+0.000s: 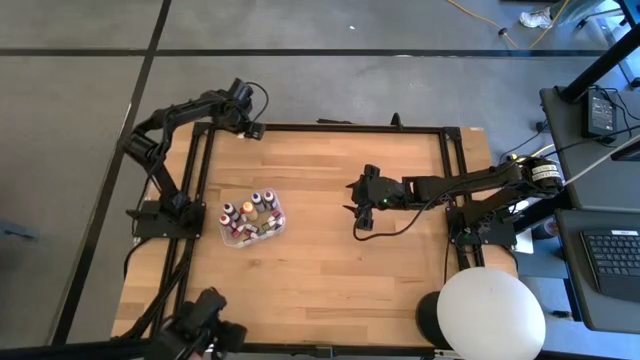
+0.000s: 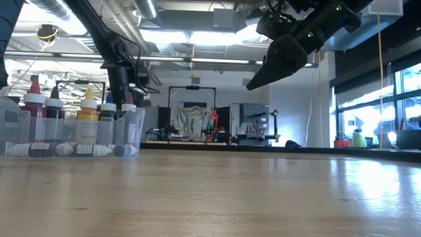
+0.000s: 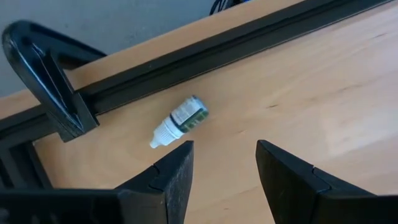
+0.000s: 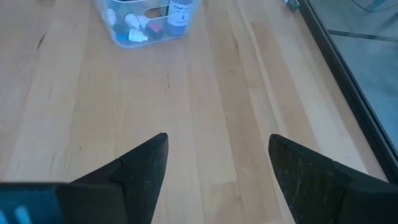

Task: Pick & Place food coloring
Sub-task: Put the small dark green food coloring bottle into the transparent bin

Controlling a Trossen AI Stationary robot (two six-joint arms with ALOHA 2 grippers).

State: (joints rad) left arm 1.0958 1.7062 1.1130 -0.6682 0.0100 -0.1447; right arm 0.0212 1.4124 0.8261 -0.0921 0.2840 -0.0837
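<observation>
One small food coloring bottle (image 3: 182, 120), with a white cap and a dark label, lies on its side on the wood near the black frame rail (image 3: 205, 53) at the table's far left corner. My left gripper (image 3: 224, 158) hovers open just short of it, touching nothing; it is also seen over that corner (image 1: 250, 126). Several more bottles stand and lie in the clear tray (image 1: 253, 217), at the left of the low view (image 2: 66, 128). My right gripper (image 1: 354, 203) hangs open above the table's middle, high off the wood (image 2: 263, 71).
The black frame runs around the table, with a dark bracket (image 3: 46, 74) close to the lying bottle. A white round object (image 1: 490, 310) sits at the near right corner. Bare wood (image 4: 205, 93) lies between my right gripper and the tray (image 4: 149, 18).
</observation>
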